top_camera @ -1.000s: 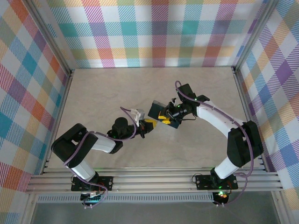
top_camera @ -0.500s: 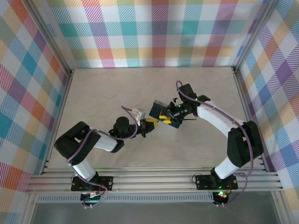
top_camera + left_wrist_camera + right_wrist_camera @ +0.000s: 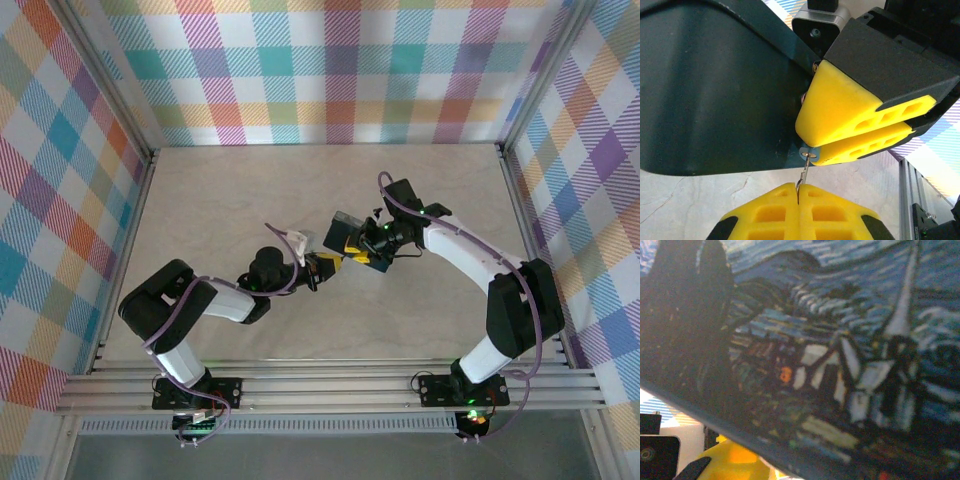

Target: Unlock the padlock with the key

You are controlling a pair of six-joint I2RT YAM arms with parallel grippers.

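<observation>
In the left wrist view my left gripper [image 3: 799, 189] is shut on the thin metal key [image 3: 804, 176]. The key's tip points up into the keyhole of the padlock [image 3: 809, 154], a tiny bluish piece. My right gripper [image 3: 807, 147] is shut on the dark blue printed box, its yellow fingers [image 3: 850, 120] pinched around it beside the padlock. From above, the left gripper [image 3: 325, 265] and right gripper [image 3: 352, 252] meet tip to tip at the box [image 3: 350, 232], mid-table. The box's painted face [image 3: 815, 340] is pressed close to the right wrist camera.
The beige table [image 3: 250, 190] is bordered by plaid walls with metal rails [image 3: 330, 385] along the near edge. Both arms bend inward toward the table's middle, with bare tabletop all around them.
The left arm has moved slightly to the right, keeping the key at the right gripper. The box and right gripper shifted slightly right.
</observation>
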